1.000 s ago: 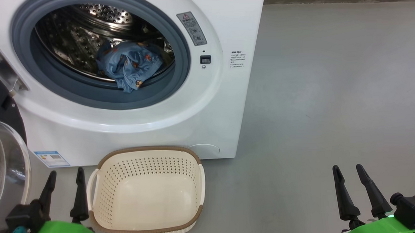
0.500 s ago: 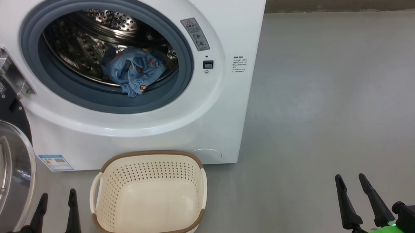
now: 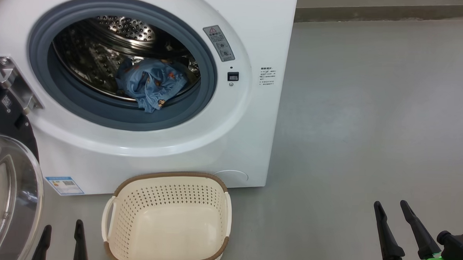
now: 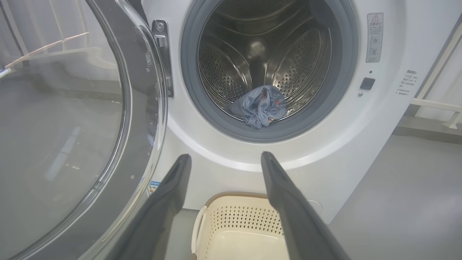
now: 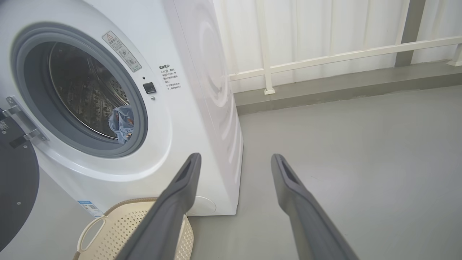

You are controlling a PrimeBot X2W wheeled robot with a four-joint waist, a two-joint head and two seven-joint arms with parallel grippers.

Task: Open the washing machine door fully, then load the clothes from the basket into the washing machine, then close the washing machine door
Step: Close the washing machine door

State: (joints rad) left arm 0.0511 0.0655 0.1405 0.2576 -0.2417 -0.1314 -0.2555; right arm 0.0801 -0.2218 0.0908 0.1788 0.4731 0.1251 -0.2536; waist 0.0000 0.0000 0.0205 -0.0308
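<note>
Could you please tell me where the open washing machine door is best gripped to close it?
Probably the black rim of the washing machine door far from its hinge, jaws straddling the rim edge-on, with the left end effector coming from the left: the bulging glass offers no hold, and the far rim swings easiest.

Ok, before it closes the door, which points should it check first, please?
1. Basket is empty: ok.
2. Clothes lie inside the washing machine: ok.
3. Fabric clear of the grey gasket: not ok, a flap seems to hang onto it.
4. Washing machine door stands open at the left: ok.
5. Left gripper open, fingers hold nothing: ok.
6. Right gripper open, empty: ok.
</note>
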